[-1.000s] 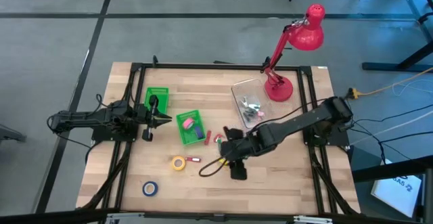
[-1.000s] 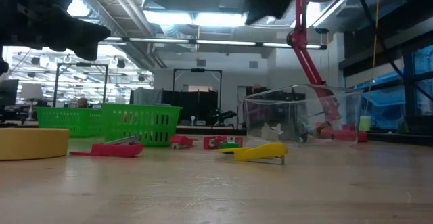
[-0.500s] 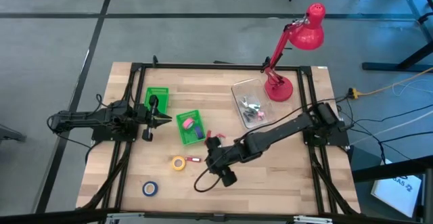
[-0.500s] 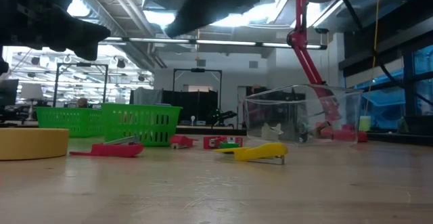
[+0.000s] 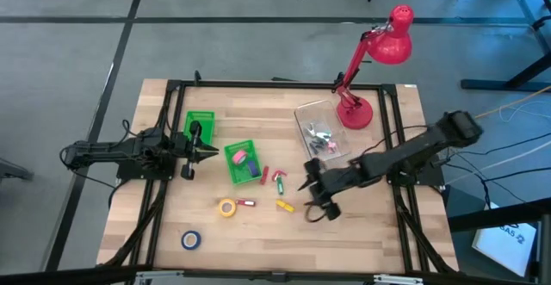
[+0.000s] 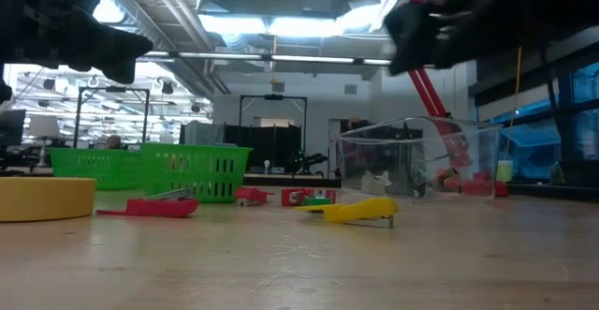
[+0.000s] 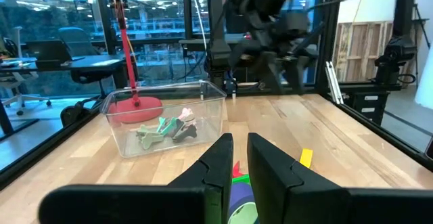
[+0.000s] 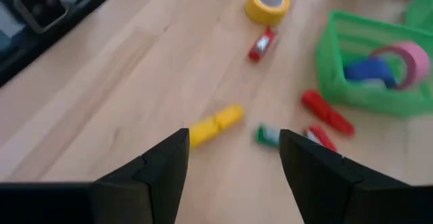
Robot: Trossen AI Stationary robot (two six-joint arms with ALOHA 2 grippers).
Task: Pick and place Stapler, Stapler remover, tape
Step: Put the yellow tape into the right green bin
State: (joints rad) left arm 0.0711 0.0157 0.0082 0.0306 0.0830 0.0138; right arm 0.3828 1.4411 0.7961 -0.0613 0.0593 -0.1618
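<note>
Here, at the left of the high view, the left gripper (image 5: 209, 151) hangs beside the green bins, its fingers (image 7: 223, 158) drawn narrow with only a slim gap, holding nothing; that arm stretches level from the left table edge. A blue tape roll (image 5: 191, 239) lies at lower left, a yellow tape roll (image 5: 227, 207) near centre with a small red stapler just beside it. A pink tape roll (image 5: 243, 157) sits inside the nearer green bin (image 5: 234, 175). A yellow stapler (image 5: 285, 206) lies on the table (image 5: 370, 233) right of these. The right gripper (image 5: 316, 197) hovers just right of it, fingers (image 8: 162, 164) spread wide and empty, the arm reaching in from the right edge.
</note>
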